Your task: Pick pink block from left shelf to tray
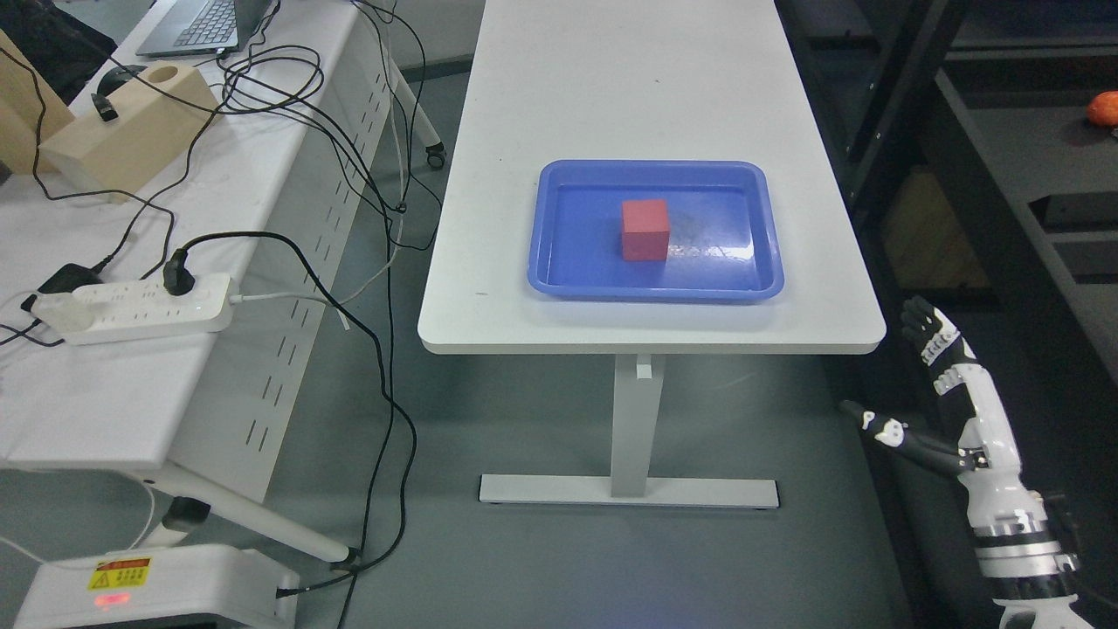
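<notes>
A pinkish-red block [645, 229] rests inside the blue tray [559, 262] on the white table [611, 79], near the tray's middle. My right hand [908, 384] hangs low at the lower right, below and to the right of the table's front corner. Its fingers are spread and hold nothing. It stands well apart from the tray. The left arm does not show.
A dark shelf unit [1004, 157] runs along the right edge, with an orange object [1104, 108] on it. At the left, a second white desk [113, 262] carries a power strip [140, 306], cables, a wooden box [131, 131] and a laptop [196, 24].
</notes>
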